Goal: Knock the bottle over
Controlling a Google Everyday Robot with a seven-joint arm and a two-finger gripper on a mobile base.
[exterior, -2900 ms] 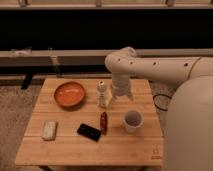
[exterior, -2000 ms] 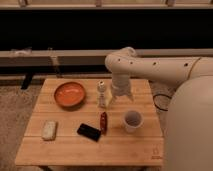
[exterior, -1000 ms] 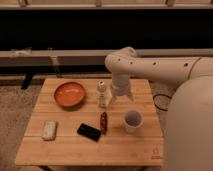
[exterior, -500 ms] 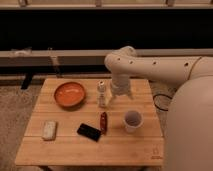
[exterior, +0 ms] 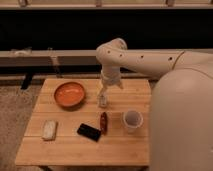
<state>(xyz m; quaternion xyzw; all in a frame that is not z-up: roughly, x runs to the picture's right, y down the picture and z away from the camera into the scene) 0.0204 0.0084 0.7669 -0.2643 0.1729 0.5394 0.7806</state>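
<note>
While moving with gripper [exterior: 106,90] close by the top of the upright bottle [exterior: 103,100], mid-worktop [exterior: 75,147] beside the bowl [exterior: 69,94], looks like the pre-push step, can't tell gripper's opening, needs a sideways shove near the neck next.

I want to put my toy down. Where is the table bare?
The table is bare along its front edge, in front of the black slab and cup, and in the corner behind the cup, beside the gripper at the bottle. The middle is crowded.
</note>
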